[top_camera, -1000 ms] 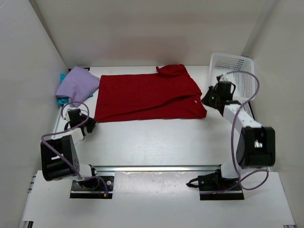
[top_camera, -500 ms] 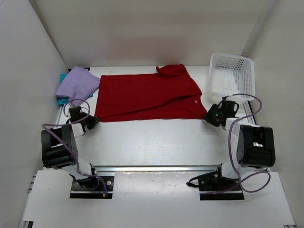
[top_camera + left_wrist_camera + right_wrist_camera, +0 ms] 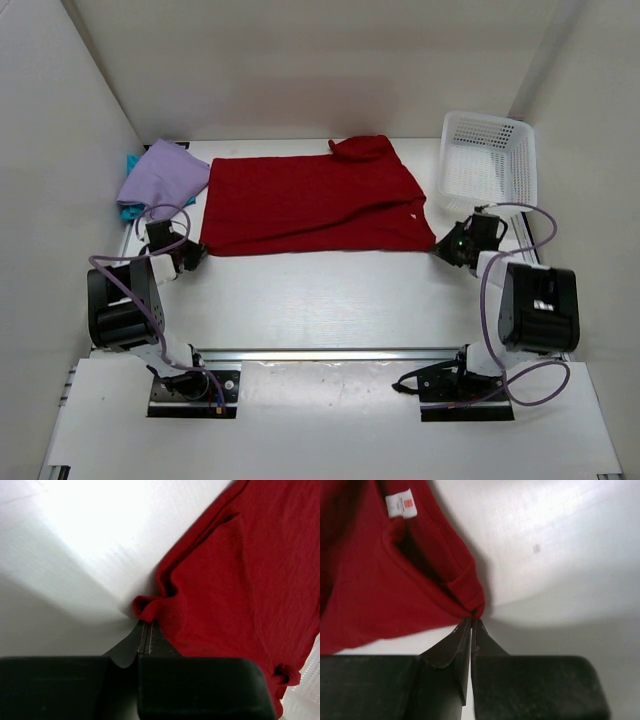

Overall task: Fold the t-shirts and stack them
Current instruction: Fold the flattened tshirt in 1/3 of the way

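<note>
The teal cloth t-shirt (image 3: 127,212) lies almost wholly hidden under the pale lavender cloth t-shirt (image 3: 162,177); only slivers show at its left side and lower right edge. From above, the left end effector (image 3: 192,256) and right end effector (image 3: 443,247) are too small to show their fingertips. In the left wrist view the deep red cloth t-shirt (image 3: 240,580) runs off the top and right edges, and the white plastic lattice basket (image 3: 306,706) is a blurred sliver in the corner. In the right wrist view the shirt is cut by the top and left edges, and the print on its small white label (image 3: 400,503) is unreadable.
</note>
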`<state>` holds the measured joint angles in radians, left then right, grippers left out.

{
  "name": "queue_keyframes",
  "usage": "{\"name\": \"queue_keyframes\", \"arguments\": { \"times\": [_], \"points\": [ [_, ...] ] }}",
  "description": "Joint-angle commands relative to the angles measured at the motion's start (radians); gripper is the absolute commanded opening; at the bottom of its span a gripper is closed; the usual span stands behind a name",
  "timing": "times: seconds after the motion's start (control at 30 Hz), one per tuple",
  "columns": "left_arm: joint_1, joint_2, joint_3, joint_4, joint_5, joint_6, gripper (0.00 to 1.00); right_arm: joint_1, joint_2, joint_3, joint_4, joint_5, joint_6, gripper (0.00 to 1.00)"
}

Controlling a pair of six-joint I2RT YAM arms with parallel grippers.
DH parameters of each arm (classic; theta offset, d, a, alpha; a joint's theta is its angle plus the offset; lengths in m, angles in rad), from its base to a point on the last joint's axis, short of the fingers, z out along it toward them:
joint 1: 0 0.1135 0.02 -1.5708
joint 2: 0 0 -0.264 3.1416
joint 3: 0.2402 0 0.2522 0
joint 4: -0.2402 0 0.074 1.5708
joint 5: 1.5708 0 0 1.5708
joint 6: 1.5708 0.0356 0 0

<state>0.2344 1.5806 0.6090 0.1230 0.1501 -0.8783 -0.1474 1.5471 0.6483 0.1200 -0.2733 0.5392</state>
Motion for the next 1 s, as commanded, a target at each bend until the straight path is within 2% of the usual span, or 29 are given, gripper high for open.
{"name": "queue_keyframes", "arguments": {
  "times": [0.0, 0.2, 0.3, 0.4, 0.5, 0.53, 0.57, 0.6, 0.63, 0.67, 0.73, 0.8, 0.83, 0.87, 0.93, 0.97],
  "points": [
    [0.028, -0.068, -0.038, -0.092, -0.006, 0.050, 0.00, -0.032, -0.142, -0.120, 0.009, 0.029, 0.053, 0.00],
    [0.055, -0.241, -0.121, -0.213, -0.006, 0.091, 0.00, -0.099, -0.549, -0.323, -0.094, 0.013, 0.110, 0.00],
    [0.046, -0.348, -0.144, -0.296, -0.043, 0.139, 0.00, -0.164, -0.747, -0.358, -0.257, -0.010, 0.097, 0.00],
    [0.005, -0.482, -0.181, -0.361, -0.121, 0.167, 0.00, -0.129, -0.838, -0.352, -0.377, 0.065, 0.084, 0.00],
    [-0.029, -0.606, -0.227, -0.442, -0.147, 0.223, 0.00, -0.101, -0.902, -0.368, -0.436, 0.046, 0.079, 0.00],
    [-0.032, -0.640, -0.227, -0.456, -0.194, 0.232, 0.08, -0.095, -0.912, -0.363, -0.445, 0.063, 0.074, 0.06],
    [-0.046, -0.655, -0.227, -0.476, -0.213, 0.246, 0.20, -0.072, -0.920, -0.351, -0.460, 0.087, 0.056, 0.11],
    [-0.056, -0.675, -0.216, -0.483, -0.242, 0.242, 0.34, -0.063, -0.923, -0.326, -0.464, 0.080, 0.039, 0.23],
    [-0.066, -0.679, -0.204, -0.487, -0.225, 0.239, 0.39, -0.063, -0.920, -0.313, -0.468, 0.079, 0.045, 0.31],
    [-0.073, -0.677, -0.195, -0.481, -0.210, 0.230, 0.50, -0.057, -0.923, -0.276, -0.488, 0.079, 0.027, 0.33],
    [-0.075, -0.680, -0.161, -0.465, -0.155, 0.222, 0.58, -0.031, -0.920, -0.216, -0.490, 0.092, -0.025, 0.40],
    [-0.115, -0.674, -0.147, -0.413, -0.124, 0.217, 0.59, 0.032, -0.882, -0.144, -0.505, 0.131, -0.076, 0.35],
    [-0.138, -0.663, -0.131, -0.393, -0.094, 0.220, 0.50, 0.055, -0.839, -0.115, -0.493, 0.129, -0.093, 0.27],
    [-0.180, -0.656, -0.135, -0.350, -0.071, 0.214, 0.46, 0.110, -0.787, -0.095, -0.464, 0.123, -0.119, 0.15],
    [-0.318, -0.636, -0.112, -0.287, -0.063, 0.211, 0.45, 0.274, -0.654, -0.047, -0.412, 0.144, -0.143, 0.01],
    [-0.357, -0.610, -0.097, -0.278, -0.070, 0.220, 0.43, 0.311, -0.604, 0.005, -0.399, 0.163, -0.184, 0.00]
  ]
}}
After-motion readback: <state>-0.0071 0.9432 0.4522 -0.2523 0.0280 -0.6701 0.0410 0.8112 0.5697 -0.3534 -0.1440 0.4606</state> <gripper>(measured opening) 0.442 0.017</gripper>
